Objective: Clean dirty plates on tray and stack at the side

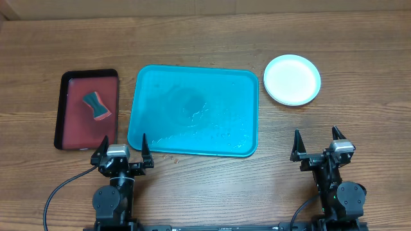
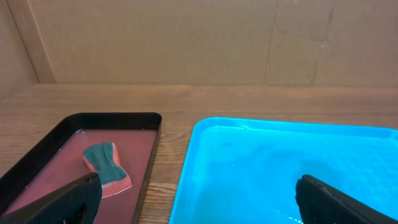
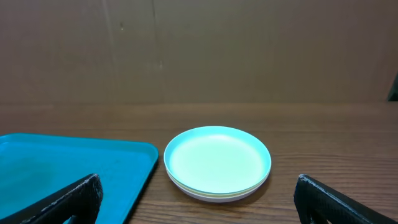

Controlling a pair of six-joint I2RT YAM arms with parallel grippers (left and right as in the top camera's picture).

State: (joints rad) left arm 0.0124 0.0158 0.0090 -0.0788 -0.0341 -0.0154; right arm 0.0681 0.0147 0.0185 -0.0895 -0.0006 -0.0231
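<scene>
Tray: turquoise, centre of table, long axis left-right. No plates on it, only wet streaks and droplets on its floor.

Plates: one stack on the bare wood, just off the tray's far right corner and apart from its rim. Right wrist view shows a pale mint plate on top, a yellow-green edge under it and a white rim at the bottom. No red smear visible on the top face.

Sponge: green over red, waisted, lying flat in the dark-red tray left of the turquoise one. Long axis runs diagonally, far-left to near-right.

Left gripper: fingers spread wide, nothing between them. Sits at the near edge, by the turquoise tray's near left corner.

Right gripper: fingers spread wide, empty. Sits at the near edge, right of the tray.

Key relation: the stack lies straight ahead of the right gripper and a little to its left, well apart, with bare wood between. Right arm is clearly the nearer one. The plates are round, so no approach angle is favoured. The sponge lies ahead-left of the left gripper.

Judgement: tray cleared, plates stacked aside, so the task looks finished or nearly so.
</scene>
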